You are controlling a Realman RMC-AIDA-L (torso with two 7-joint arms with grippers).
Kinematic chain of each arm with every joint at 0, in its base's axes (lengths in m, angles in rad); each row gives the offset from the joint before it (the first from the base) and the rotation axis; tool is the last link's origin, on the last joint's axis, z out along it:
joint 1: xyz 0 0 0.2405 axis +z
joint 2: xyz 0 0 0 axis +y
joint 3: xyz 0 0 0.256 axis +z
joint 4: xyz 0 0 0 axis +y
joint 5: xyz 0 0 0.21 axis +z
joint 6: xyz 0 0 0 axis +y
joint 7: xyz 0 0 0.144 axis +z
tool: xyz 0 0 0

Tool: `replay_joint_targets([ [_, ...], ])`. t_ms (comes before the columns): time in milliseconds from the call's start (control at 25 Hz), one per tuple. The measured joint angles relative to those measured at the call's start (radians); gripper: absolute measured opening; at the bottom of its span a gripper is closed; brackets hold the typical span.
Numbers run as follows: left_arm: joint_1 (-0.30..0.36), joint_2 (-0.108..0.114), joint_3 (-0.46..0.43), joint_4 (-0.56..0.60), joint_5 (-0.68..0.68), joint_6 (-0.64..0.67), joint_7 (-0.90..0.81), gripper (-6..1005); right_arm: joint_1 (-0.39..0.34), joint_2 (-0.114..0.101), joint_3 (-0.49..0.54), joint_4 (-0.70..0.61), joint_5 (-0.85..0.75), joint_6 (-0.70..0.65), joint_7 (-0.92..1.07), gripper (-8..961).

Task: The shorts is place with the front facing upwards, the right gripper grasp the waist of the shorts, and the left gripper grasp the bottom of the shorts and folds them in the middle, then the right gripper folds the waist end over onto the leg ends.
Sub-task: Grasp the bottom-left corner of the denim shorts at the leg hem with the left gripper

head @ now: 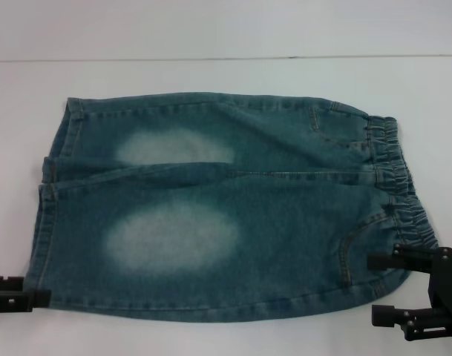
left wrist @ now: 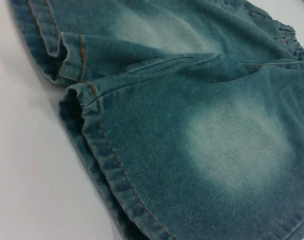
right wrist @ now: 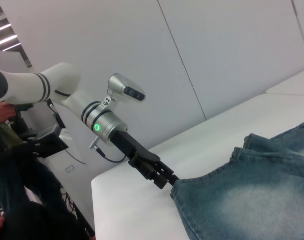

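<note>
1. Lying flat across a white table (head: 211,337), the blue-green washed denim shorts (head: 226,215) show a pale faded oval on each leg, with the puckered elastic waist (head: 404,185) at three o'clock in the head view and the straight double-stitched leg ends (head: 44,215) at nine o'clock.
2. The left gripper (head: 33,297), a black two-fingered claw on a white, black-banded arm, sits at the near corner of the leg hem, about eight o'clock of the garment. The right wrist view shows its tip meeting the cloth edge; whether the jaws are pinching cannot be told.
3. The right gripper (head: 381,289), a black claw with thin parallel fingers, stands at four o'clock, its jaws spread, the upper finger above the near end of the waistband and the lower one off the cloth.
4. The step in hand looks like the opening grasp, with no fold yet made.
5. Next, both claws likely need firm holds on their near corners before carrying that long edge toward twelve o'clock.
</note>
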State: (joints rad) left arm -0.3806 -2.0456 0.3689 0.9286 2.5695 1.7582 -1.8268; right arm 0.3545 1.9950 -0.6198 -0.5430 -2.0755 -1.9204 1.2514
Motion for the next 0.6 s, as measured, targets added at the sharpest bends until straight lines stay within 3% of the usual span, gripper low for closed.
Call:
replay_joint_targets([
  [200, -0.004, -0.003, 0.022, -0.001, 0.007, -0.022, -0.009, 798, 0.001, 0.001, 0.000, 0.000, 0.000, -0.002, 0.003, 922],
  [600, -0.008, -0.020, 0.046, 0.012, 0.019, -0.051, -0.012, 421, 0.000, 0.001, 0.001, 0.000, 0.000, -0.007, 0.003, 922],
])
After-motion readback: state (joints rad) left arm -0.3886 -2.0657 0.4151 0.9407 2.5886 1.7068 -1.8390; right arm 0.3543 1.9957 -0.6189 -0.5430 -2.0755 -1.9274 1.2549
